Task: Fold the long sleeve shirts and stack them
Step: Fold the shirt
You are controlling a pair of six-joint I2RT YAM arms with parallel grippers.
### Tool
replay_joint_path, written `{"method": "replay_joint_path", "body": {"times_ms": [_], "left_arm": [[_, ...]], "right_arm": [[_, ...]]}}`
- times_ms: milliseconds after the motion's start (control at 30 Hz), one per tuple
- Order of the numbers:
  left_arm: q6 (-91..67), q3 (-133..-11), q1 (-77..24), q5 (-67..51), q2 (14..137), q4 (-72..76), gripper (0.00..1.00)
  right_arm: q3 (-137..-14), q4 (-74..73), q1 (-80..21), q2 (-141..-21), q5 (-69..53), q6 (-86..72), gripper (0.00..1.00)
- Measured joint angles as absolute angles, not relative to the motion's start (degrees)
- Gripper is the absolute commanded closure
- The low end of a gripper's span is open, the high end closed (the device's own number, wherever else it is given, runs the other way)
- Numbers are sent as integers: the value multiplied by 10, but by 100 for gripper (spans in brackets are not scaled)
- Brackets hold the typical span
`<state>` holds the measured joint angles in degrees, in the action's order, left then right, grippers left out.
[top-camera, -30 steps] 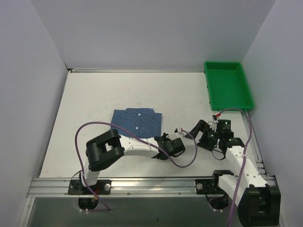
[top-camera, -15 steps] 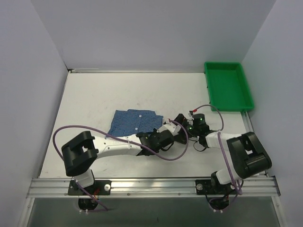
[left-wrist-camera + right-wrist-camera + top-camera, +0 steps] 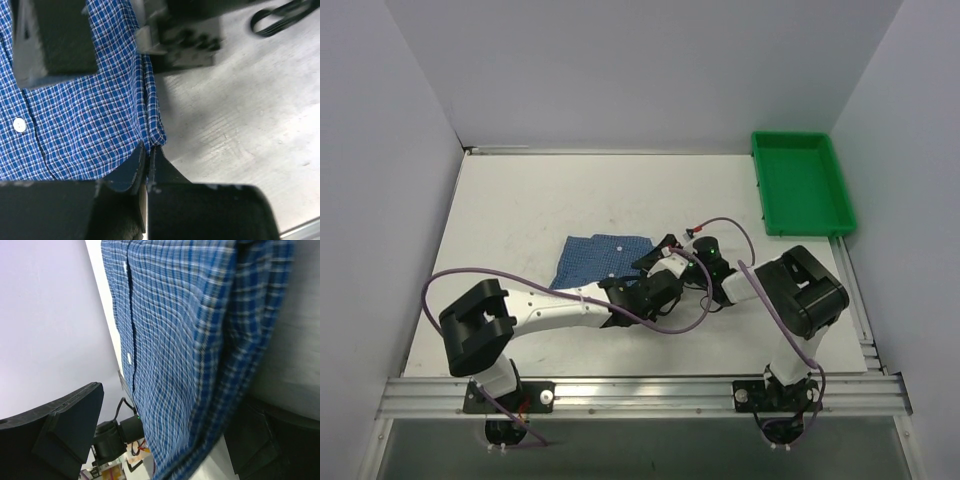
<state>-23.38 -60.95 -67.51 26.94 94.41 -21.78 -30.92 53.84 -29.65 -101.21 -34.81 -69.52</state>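
The long sleeve shirt (image 3: 595,258), blue fine-checked and folded into a small rectangle, lies mid-table. My left gripper (image 3: 653,275) is at its near right corner. In the left wrist view the gripper (image 3: 149,150) is shut on the shirt's (image 3: 90,110) doubled edge. My right gripper (image 3: 666,249) is at the shirt's right edge, just beyond the left one. In the right wrist view it (image 3: 170,400) is open, with the shirt (image 3: 185,340) lying between its spread fingers (image 3: 65,425). A white button (image 3: 19,124) shows on the cloth.
A green tray (image 3: 761,190) stands at the far right of the table. Purple cables (image 3: 520,290) loop over both arms near the table's front. White walls close in the left, back and right sides.
The right arm has swung in from the front right to the shirt's right edge. The left gripper has closed on that edge, and the shirt's right side has shifted slightly left.
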Motion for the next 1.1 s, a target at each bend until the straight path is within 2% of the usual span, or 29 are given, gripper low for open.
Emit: {"method": "replay_joint_path", "body": {"times_ms": [133,233,333,367,433,467,533,567,700,733,833,1000,1100], "left_arm": [[-238,-609,-674,261,929,-212,98],[-244,-606,-674,252,920,-203,98],[-254,-600,-674,246,915,-193,96],[-259,-597,-674,244,915,-190,94],[-268,-592,-674,240,915,-189,92],[-273,-591,-674,239,915,-188,91],[-283,-590,-674,238,915,-188,84],[-288,-590,-674,237,915,-188,81],[-314,-590,-662,215,905,-190,57],[-321,-589,-656,207,898,-191,44],[-337,-587,-628,181,857,-193,28],[-334,-589,-547,134,751,-221,25],[-309,-591,-459,108,689,-254,22]], "right_arm": [[-331,563,-313,-1044,-347,-710,8],[-346,576,-318,-1064,-345,-715,19],[-349,582,-320,-1075,-343,-718,35],[-349,584,-320,-1078,-343,-719,47],[-349,583,-320,-1086,-338,-716,60],[-348,582,-320,-1090,-338,-716,74],[-344,577,-319,-1094,-336,-712,87],[-341,576,-318,-1094,-336,-709,98],[-331,571,-309,-1088,-339,-696,100],[-328,563,-303,-1082,-340,-690,100],[-319,523,-276,-1050,-349,-663,100],[-326,409,-221,-982,-368,-592,100],[-369,256,-187,-928,-374,-504,100]]}}
